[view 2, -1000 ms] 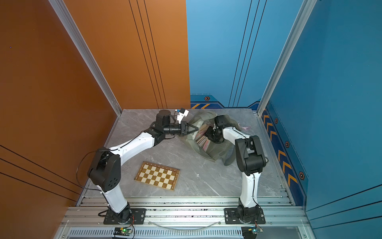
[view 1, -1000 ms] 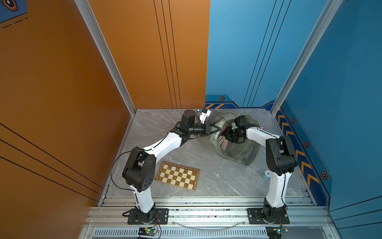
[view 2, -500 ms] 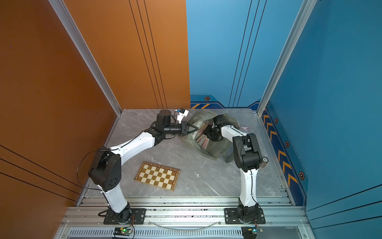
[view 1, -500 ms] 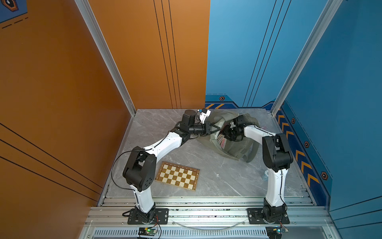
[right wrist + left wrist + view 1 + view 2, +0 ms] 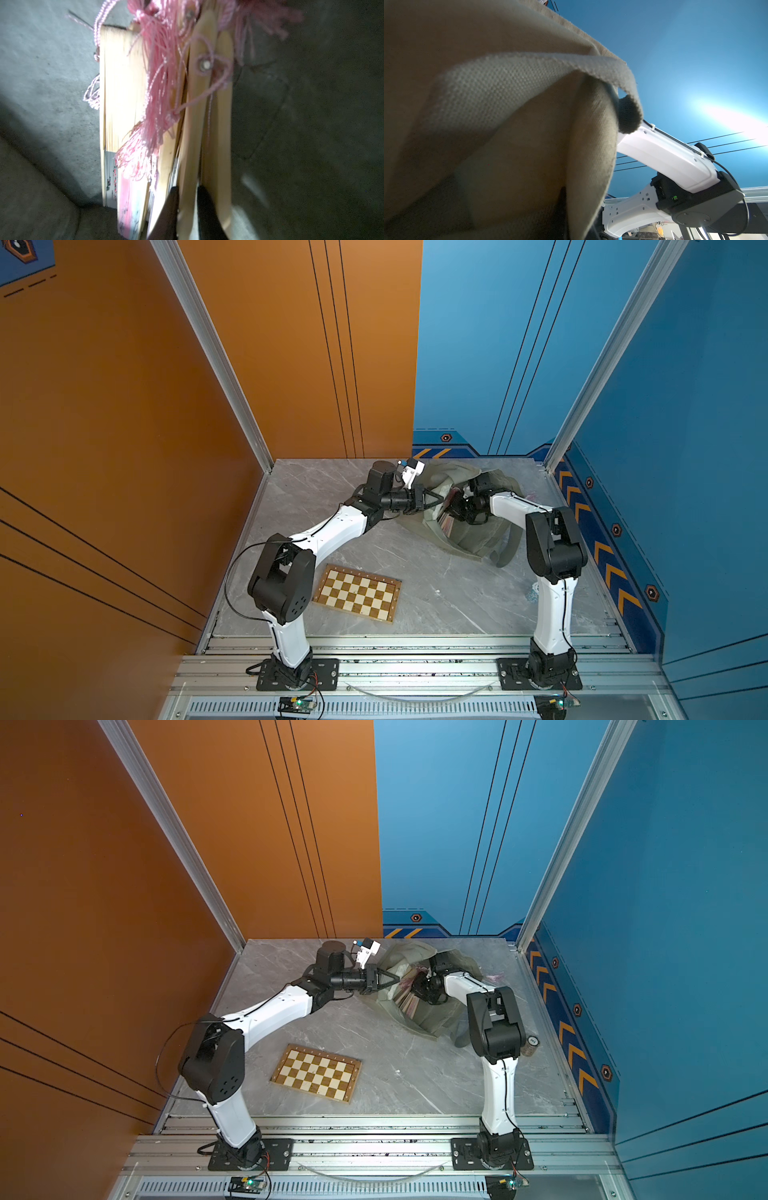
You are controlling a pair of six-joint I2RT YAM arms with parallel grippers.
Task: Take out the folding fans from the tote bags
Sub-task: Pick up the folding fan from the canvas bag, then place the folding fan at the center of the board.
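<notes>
The olive tote bag [image 5: 469,537] [image 5: 432,1017] stands at the back of the table, mouth open upward. My left gripper [image 5: 436,501] [image 5: 397,981] is shut on the bag's rim and holds the mouth up; the bag's fabric [image 5: 508,104] fills the left wrist view. Several folding fans [image 5: 446,522] [image 5: 405,1002] show inside the mouth. My right gripper [image 5: 455,506] [image 5: 417,986] reaches into the bag. Its dark fingers [image 5: 173,199] are closing on one fan's pale bamboo rib [image 5: 191,135]. Pink tassels [image 5: 158,83] hang over the neighbouring fans.
A brown-and-cream chessboard [image 5: 357,593] [image 5: 316,1073] lies flat near the front, between the arm bases. A small dark roll [image 5: 532,1041] sits by the right arm near the right wall. The orange and blue walls close in the back and sides.
The right gripper's jaws are closing onto a fan's rib inside the bag, and the right arm has shifted a little to the left. The left gripper still holds the bag's rim.
</notes>
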